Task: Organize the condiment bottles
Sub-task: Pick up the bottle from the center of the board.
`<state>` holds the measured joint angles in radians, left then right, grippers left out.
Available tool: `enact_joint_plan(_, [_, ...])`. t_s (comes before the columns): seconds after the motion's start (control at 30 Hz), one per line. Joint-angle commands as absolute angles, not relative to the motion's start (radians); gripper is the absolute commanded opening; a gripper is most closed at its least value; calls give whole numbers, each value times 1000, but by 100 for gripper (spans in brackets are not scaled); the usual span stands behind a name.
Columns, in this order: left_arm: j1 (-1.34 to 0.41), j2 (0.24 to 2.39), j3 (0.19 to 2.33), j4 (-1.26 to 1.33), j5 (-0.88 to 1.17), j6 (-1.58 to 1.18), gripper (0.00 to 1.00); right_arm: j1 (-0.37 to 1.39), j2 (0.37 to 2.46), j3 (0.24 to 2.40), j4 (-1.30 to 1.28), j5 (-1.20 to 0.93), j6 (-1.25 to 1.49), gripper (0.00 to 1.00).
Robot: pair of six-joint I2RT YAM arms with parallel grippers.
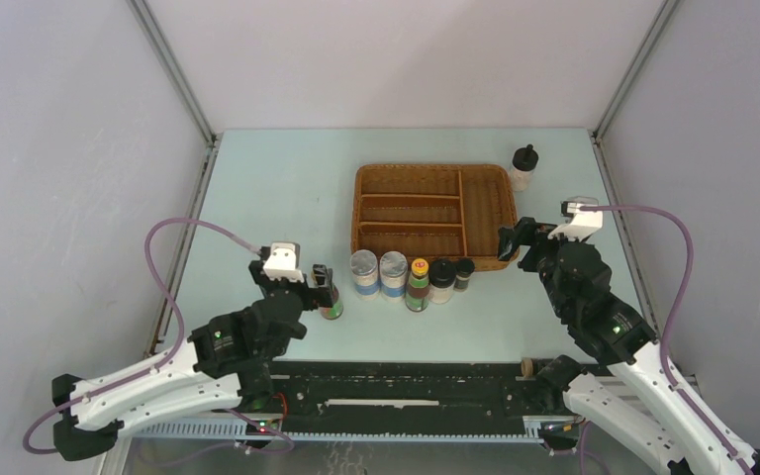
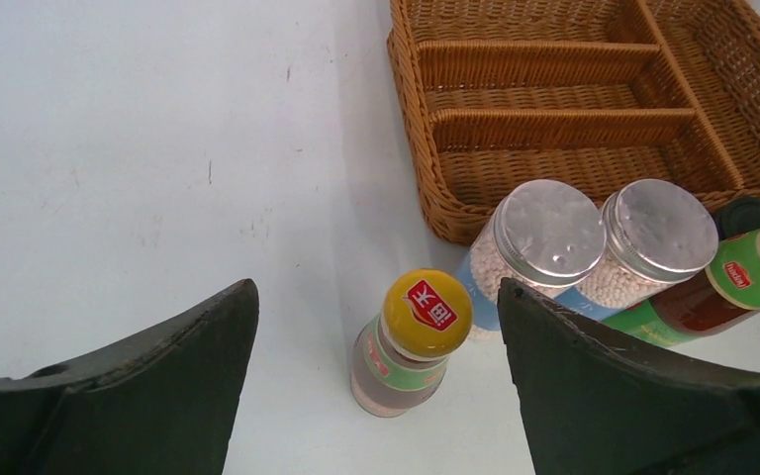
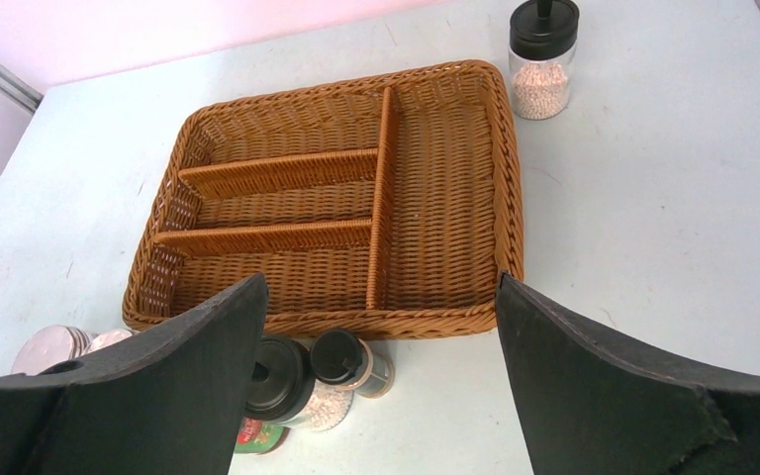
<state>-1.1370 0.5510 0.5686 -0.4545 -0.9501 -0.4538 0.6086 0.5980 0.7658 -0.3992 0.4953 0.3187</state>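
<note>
From above, the wicker tray (image 1: 483,208) sat mid-tabletop (image 1: 267,188). Along its near edge ran a row: two silver-topped shakers (image 1: 363,273), a sauce bottle in the row (image 1: 418,285), a black-capped white bottle (image 1: 441,280) and a tiny dark bottle (image 1: 464,273). A far black-capped bottle (image 1: 523,166) stood alone by the tray's far right corner. Left of the row and apart from it, a yellow-capped sauce bottle (image 1: 330,297) stood upright below the left tool (image 1: 322,287). The right tool (image 1: 512,240) hung beside the tray's near right corner.

From the left wrist, the left tool was released: its fingers (image 2: 158,396) stood wide above the yellow-capped sauce bottle, neither touching it. The shakers stood just beyond, against the tray's near wall.

From the right wrist, the right tool was released too, its fingers (image 3: 633,386) spread with nothing held between them. The black-capped white bottle and tiny dark bottle stood just outside the near wall.
</note>
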Motion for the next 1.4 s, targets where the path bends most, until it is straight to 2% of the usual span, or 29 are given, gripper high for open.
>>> enact_joint_plan(0.0, [-1144,561,550,-386,-969,-439,95,617,605,771,-370,497,298,94])
enact_joint_plan(0.43, [-1146,640,524,-340,-959,-471,94,617,599,770,-389,509,301,94])
enact_joint_plan(0.87, [-1146,697,480,-279,-1061,-535,83,617,594,770,-401,512,301,94])
enact_joint_plan(1.07, [-1146,703,457,-224,-1121,-536,69,617,598,770,-403,509,302,94])
enact_joint_plan(1.37, [-1147,734,446,-142,-1149,-503,14,617,599,770,-407,508,307,93])
